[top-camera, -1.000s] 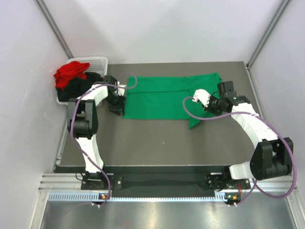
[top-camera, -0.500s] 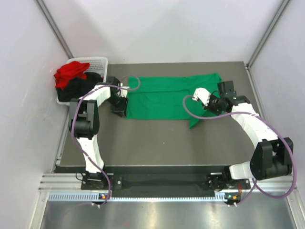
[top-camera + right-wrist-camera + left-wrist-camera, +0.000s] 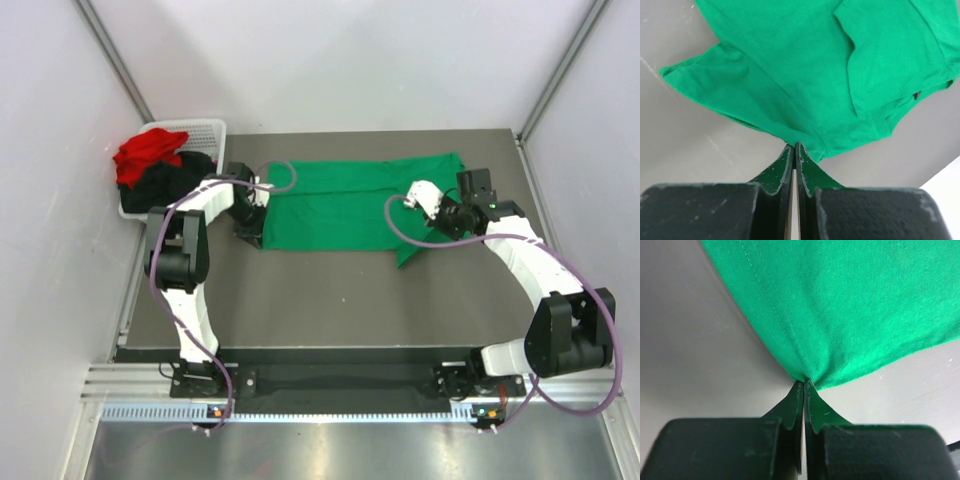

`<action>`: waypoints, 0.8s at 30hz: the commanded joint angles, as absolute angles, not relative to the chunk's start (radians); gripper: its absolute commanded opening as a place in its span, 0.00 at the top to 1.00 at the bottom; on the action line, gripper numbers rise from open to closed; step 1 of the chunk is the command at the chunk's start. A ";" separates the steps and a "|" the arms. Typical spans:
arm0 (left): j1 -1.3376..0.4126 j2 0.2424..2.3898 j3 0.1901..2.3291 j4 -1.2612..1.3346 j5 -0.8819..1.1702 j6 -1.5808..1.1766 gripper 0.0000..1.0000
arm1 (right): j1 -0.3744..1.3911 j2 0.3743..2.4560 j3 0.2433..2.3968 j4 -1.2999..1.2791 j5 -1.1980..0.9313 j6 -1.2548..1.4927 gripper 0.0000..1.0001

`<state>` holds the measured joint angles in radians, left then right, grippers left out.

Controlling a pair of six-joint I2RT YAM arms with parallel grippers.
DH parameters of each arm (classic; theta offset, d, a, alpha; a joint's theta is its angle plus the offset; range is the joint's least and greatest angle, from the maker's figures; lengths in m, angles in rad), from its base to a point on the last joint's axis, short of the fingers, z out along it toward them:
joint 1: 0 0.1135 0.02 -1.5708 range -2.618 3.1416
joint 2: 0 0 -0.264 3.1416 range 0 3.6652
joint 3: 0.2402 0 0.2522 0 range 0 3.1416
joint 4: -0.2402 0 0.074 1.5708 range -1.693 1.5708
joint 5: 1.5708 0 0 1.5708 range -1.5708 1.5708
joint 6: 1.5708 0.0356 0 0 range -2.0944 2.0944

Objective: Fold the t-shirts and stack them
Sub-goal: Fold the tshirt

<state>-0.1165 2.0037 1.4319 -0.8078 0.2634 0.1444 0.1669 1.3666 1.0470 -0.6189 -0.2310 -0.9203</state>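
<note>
A bright green t-shirt [image 3: 350, 205] lies spread across the back half of the grey table [image 3: 330, 300]. My left gripper [image 3: 250, 232] is shut on its near-left corner; in the left wrist view the green cloth [image 3: 850, 305] gathers to a pinch at the fingertips [image 3: 804, 382]. My right gripper [image 3: 432, 222] is shut on the shirt's near-right edge, and the green cloth [image 3: 805, 75] bunches at its tips [image 3: 794, 146] beside a sleeve [image 3: 700, 85]. The red t-shirt [image 3: 148, 155] and the black t-shirt [image 3: 165, 185] are heaped in the white basket [image 3: 205, 130].
The basket stands at the table's back-left corner against the white side wall. Both arms' purple cables [image 3: 400, 235] loop above the shirt. Bare grey tabletop lies between the shirt and the arm bases.
The left gripper closed on the green shirt's near-left corner after sliding slightly right onto it. The right gripper stayed shut on the shirt and barely shifted.
</note>
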 commanded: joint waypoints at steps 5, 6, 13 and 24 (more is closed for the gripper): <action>-0.118 1.927 1.548 -0.851 0.213 0.204 1.00 | 0.138 1.339 1.091 -0.525 -0.222 -0.784 1.00; -0.118 1.925 1.569 -0.851 0.210 0.212 1.00 | 0.135 1.341 1.094 -0.517 -0.219 -0.776 1.00; -0.118 1.963 1.673 -0.879 0.195 0.236 1.00 | 0.100 1.364 1.156 -0.474 -0.196 -0.732 1.00; -0.118 2.074 1.839 -0.882 0.176 0.258 1.00 | 0.077 1.477 1.299 -0.390 -0.150 -0.700 1.00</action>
<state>-0.1177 2.0403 1.7699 -0.8742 0.1898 0.2348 0.0883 1.4391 1.2377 -0.4557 -0.1722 -0.7254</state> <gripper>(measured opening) 0.011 0.009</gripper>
